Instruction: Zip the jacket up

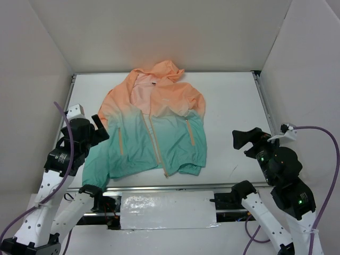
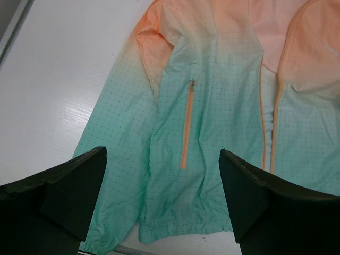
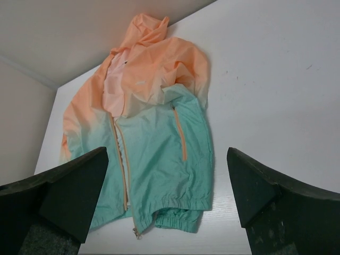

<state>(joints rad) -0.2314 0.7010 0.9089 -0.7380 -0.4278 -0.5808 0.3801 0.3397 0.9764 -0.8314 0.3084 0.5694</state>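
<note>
The jacket [image 1: 154, 125] lies flat on the white table, hood at the far side, peach-orange above and teal below. Its orange front zipper [image 1: 157, 143] runs down the middle and stands open, with the slider at the bottom hem [image 3: 138, 232]. My left gripper [image 1: 101, 127] is open and empty, above the jacket's left sleeve. In the left wrist view [image 2: 162, 175] it hovers over the teal panel with the left pocket zip [image 2: 187, 125]. My right gripper [image 1: 241, 141] is open and empty over bare table right of the jacket [image 3: 143, 133].
The white table [image 1: 234, 101] is enclosed by white walls at the back and sides. A metal rail runs along its near edge [image 1: 175, 187], with a white plate [image 1: 167, 210] between the arm bases.
</note>
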